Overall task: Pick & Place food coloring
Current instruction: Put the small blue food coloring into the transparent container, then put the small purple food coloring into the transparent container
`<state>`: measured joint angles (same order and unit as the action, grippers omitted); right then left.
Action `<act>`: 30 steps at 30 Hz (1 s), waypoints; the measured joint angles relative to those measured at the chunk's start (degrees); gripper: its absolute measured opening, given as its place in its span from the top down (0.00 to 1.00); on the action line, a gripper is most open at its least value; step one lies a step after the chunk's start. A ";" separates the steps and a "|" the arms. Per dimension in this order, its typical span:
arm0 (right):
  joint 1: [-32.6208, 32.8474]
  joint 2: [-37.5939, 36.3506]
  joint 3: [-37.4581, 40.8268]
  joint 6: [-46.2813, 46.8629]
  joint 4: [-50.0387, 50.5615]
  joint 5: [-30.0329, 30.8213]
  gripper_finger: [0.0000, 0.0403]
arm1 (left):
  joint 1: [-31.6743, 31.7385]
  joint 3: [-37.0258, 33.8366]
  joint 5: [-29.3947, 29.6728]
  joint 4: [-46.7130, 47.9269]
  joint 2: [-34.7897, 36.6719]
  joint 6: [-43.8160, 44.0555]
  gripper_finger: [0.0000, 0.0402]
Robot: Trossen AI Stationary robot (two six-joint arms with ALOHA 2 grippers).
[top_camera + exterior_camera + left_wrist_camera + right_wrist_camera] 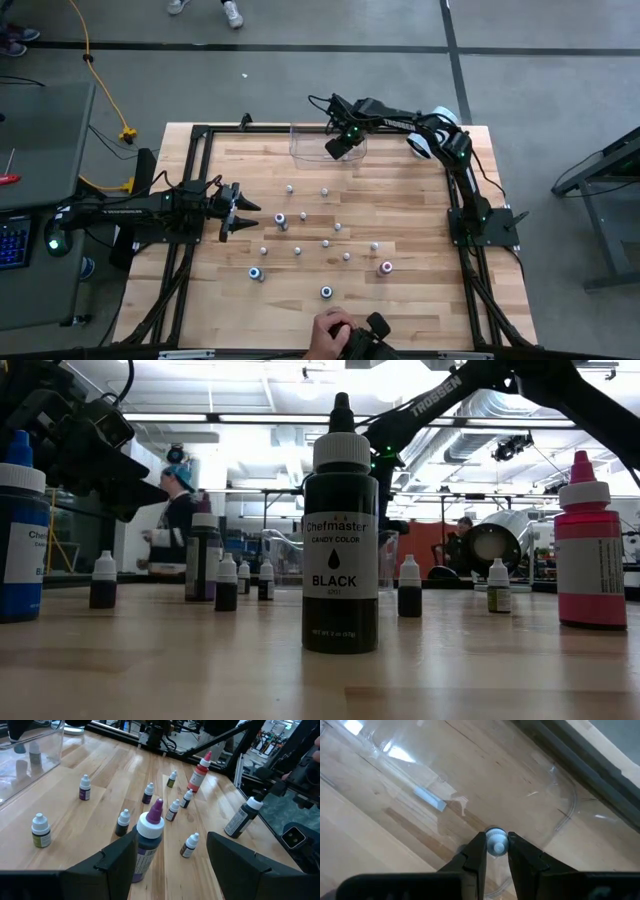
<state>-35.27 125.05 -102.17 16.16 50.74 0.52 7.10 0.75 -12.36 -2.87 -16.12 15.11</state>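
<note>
Several tiny food coloring bottles stand upright on the wooden table, most with whitish caps; bigger ones have blue, pink and purple caps. My left gripper hovers open at the table's left, its fingers pointing at the purple-capped bottle just ahead of them. My right gripper is over the clear plastic bin at the far edge, shut on a small white-capped bottle. Through the bin's wall, two bottles show inside. My right gripper pinches the small bottle by its white cap between its two fingers, coming from above and pointing down. The cap and the fingers hide the bottle's body. It sits over the bin's floor; whether its base touches there I cannot tell.
A person's hand holds a dark object at the table's near edge. In the low view a tall black bottle, a pink one and a blue one stand close by. Bare wood lies near the table's right side.
</note>
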 joint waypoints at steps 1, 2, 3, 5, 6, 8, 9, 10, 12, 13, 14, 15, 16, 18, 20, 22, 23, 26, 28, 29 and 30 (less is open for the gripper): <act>0.00 0.00 0.00 -0.02 0.00 -0.01 0.84 | 0.00 0.00 0.00 0.00 0.02 0.00 0.42; 0.00 0.00 0.00 -0.08 0.02 -0.01 0.83 | 0.02 0.00 -0.02 0.00 0.02 0.00 0.42; 0.00 0.00 0.00 -0.09 0.02 -0.01 0.82 | 0.01 0.00 -0.02 0.00 0.01 0.00 0.42; 0.00 0.00 0.00 -0.08 0.02 -0.03 0.81 | 0.02 0.00 -0.01 0.00 0.00 0.00 0.42; 0.00 0.00 0.00 -0.10 0.02 -0.03 0.81 | 0.02 0.00 -0.01 0.00 0.02 0.00 0.42; 0.00 0.00 0.00 -0.10 0.02 -0.03 0.80 | 0.01 0.00 -0.02 0.00 0.00 0.00 0.42; -0.01 0.00 0.00 -0.10 0.04 -0.03 0.80 | 0.00 0.00 -0.01 0.00 0.02 0.00 0.42; 0.00 0.00 0.00 -0.10 0.04 -0.03 0.80 | 0.01 0.00 0.00 0.00 0.00 0.00 0.42; 0.00 0.00 0.00 0.05 0.07 -0.03 0.79 | 0.02 0.00 0.00 0.00 0.00 0.00 0.42; 0.00 0.00 0.00 0.19 0.05 -0.02 0.79 | 0.02 0.00 -0.02 0.00 0.01 -0.01 0.42; 0.00 0.00 0.00 0.24 0.06 0.01 0.79 | 0.02 0.00 -0.02 0.00 0.02 0.00 0.42; 0.00 0.00 0.00 0.29 0.08 0.03 0.78 | 0.00 0.00 -0.02 0.00 0.00 0.00 0.42; 0.00 0.00 0.00 0.30 0.12 0.03 0.78 | 0.01 0.00 -0.01 0.00 0.01 0.00 0.42; 0.00 0.00 0.00 0.38 0.20 0.05 0.77 | 0.02 0.00 0.00 0.00 0.00 0.00 0.42; 0.00 0.00 0.00 0.40 0.17 0.05 0.76 | 0.02 0.00 0.00 0.00 0.02 0.00 0.42; 0.00 0.00 0.00 0.38 0.15 0.05 0.74 | 0.02 0.00 -0.02 0.00 0.02 -0.02 0.42; 0.00 0.00 -0.02 0.38 0.13 0.05 0.74 | 0.02 0.00 0.00 0.00 0.00 0.00 0.42; 0.00 0.00 -0.17 0.38 0.00 0.08 0.72 | 0.00 0.00 -0.02 0.00 0.02 -0.01 0.42; 0.00 -0.07 -0.63 0.36 0.06 0.14 0.71 | 0.01 0.00 -0.02 0.00 0.01 0.00 0.42; 0.00 -0.17 -0.87 0.30 0.09 0.17 0.71 | 0.00 0.00 0.00 0.00 0.00 0.00 0.42; 0.00 -0.24 -1.26 0.09 0.20 0.19 0.70 | 0.02 0.00 -0.02 0.00 0.00 0.00 0.42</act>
<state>-35.27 124.81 -103.43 16.24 50.94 0.71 7.11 0.75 -12.38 -2.87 -16.12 15.11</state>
